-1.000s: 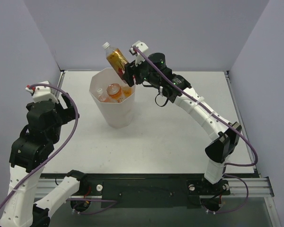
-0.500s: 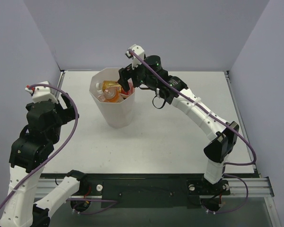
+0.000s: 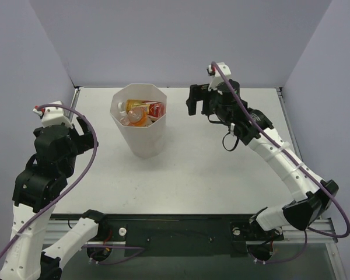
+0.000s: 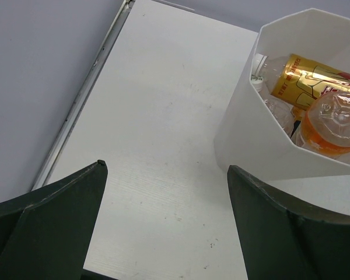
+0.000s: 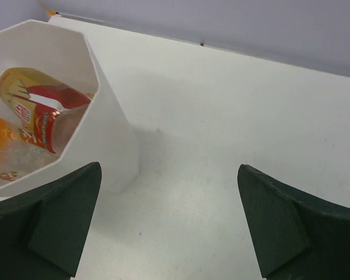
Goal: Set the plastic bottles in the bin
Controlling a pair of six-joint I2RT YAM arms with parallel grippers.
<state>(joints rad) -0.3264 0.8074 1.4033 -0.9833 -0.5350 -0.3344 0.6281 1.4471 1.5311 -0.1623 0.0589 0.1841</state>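
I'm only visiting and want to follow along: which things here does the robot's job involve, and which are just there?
In the job:
- the white bin
- the plastic bottles, lying inside it
- the right gripper, open beside the bin
- the left gripper, open

Just there:
- the table
- the grey walls

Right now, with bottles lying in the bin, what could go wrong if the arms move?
1. The bin is tall and narrows toward its base; the open right gripper hangs to its right, so a leftward sweep could tip it.
2. The gold-and-red labelled bottle lies uppermost, not far below the rim; a knock might throw it out.
3. The open left gripper faces the bin's wall; driving forward could push the bin.
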